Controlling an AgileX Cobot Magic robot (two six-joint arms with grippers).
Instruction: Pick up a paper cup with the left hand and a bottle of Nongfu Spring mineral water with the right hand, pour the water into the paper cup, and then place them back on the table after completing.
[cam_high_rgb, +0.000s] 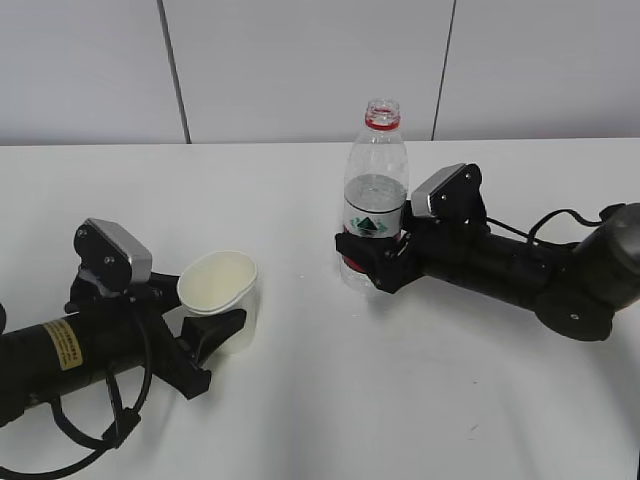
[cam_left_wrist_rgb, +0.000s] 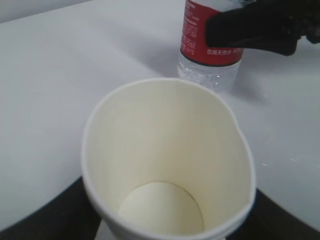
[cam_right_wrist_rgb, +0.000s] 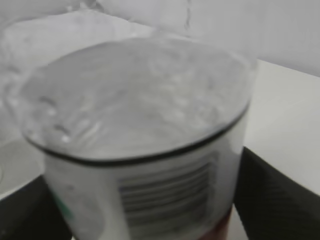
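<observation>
White and faintly scuffed, the desk (cam_high_rgb: 330, 400) ran back to a pale panelled wall (cam_high_rgb: 300, 60). On it stood the water bottle (cam_high_rgb: 375, 200), upright and uncapped, a red ring at its neck and a red-and-white label round its middle; the water (cam_right_wrist_rgb: 135, 100) filled it to about the top of the label. The right gripper (cam_high_rgb: 372, 255) was open around the bottle's lower body, one finger (cam_right_wrist_rgb: 280, 200) dark on each side of the label in the right wrist view. Its black arm (cam_high_rgb: 530, 270) lay low over the desk, stretching away to the right with a loose cable behind it. To the left, well apart from the bottle, the paper cup (cam_high_rgb: 222, 295) sat on the desk, its mouth squeezed slightly oval and its inside dry. The left gripper (cam_high_rgb: 205, 340) held it by the lower wall, the fingers (cam_left_wrist_rgb: 55, 215) pressing in from both sides. A yellow sticker (cam_high_rgb: 62, 345) showed on that arm.
</observation>
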